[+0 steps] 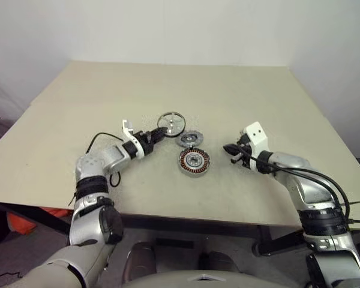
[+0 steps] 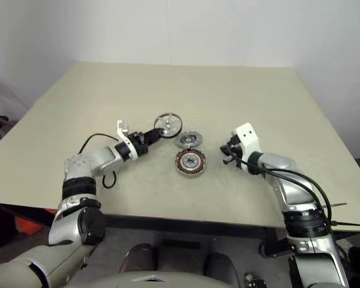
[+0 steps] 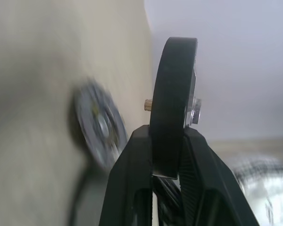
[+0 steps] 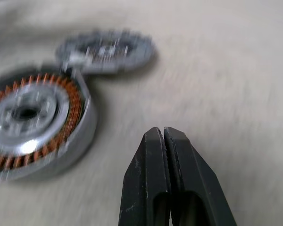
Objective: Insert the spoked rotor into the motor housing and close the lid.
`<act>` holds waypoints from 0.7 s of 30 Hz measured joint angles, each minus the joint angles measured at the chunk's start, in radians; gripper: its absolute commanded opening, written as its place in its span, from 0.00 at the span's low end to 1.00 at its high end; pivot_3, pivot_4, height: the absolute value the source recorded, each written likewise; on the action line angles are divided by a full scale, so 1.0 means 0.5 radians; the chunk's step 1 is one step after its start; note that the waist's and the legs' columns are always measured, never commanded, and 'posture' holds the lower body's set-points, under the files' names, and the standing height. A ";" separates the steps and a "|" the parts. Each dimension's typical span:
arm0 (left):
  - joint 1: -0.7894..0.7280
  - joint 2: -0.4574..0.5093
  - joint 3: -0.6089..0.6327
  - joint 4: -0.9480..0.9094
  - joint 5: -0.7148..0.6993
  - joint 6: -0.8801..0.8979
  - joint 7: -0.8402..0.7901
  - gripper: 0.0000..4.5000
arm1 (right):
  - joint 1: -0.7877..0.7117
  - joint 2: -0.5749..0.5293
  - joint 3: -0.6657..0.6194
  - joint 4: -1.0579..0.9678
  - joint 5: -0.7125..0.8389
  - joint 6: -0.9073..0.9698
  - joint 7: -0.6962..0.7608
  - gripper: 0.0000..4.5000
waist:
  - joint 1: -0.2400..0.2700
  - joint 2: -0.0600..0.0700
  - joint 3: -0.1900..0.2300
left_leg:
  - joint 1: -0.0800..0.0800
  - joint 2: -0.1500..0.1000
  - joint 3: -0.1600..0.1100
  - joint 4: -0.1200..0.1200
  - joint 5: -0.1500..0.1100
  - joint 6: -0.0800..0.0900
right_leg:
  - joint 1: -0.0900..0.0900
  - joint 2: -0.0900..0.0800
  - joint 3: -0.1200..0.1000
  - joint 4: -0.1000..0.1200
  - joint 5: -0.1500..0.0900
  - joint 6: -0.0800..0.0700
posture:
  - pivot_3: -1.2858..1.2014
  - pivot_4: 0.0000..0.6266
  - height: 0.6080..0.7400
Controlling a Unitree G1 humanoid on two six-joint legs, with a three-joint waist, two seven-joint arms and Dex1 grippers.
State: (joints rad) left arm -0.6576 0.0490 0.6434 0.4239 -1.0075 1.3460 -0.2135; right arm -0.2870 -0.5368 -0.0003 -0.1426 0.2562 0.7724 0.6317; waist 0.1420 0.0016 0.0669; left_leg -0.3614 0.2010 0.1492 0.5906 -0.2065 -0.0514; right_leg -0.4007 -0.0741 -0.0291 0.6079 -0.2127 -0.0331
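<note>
Table (image 1: 240, 102) in beige carries your parts near its middle. Largest of them, the motor housing (image 1: 194, 162) lies flat with its copper windings up. Your lid (image 1: 190, 139) lies flat just behind it, the two touching or nearly so. Your spoked rotor (image 1: 171, 123) is held roughly level above the table, left of the lid, its dark rim clamped between the left gripper (image 1: 159, 134) fingers. Your right gripper (image 1: 229, 149) hovers right of the housing, fingers pressed together on nothing.
</note>
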 measured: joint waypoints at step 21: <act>0.191 -0.183 -0.119 -0.276 -0.097 0.359 0.332 0.09 | 0.058 0.017 0.008 -0.142 0.044 0.079 -0.099 0.00 | -0.036 0.000 0.000 | 0.001 -0.006 0.000 0.006 -0.003 0.006 | 0.004 0.001 0.000 -0.002 -0.001 0.003 | 0.52 0.00 1.00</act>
State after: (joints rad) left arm -0.5623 -0.0424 0.5839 0.2858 -1.0563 1.5257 -0.0473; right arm -0.2580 -0.5285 0.0039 -0.2137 0.2782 0.8117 0.5821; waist 0.1238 0.0017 0.0668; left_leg -0.3608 0.1983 0.1493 0.5936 -0.2083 -0.0483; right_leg -0.3986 -0.0736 -0.0288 0.6070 -0.2132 -0.0314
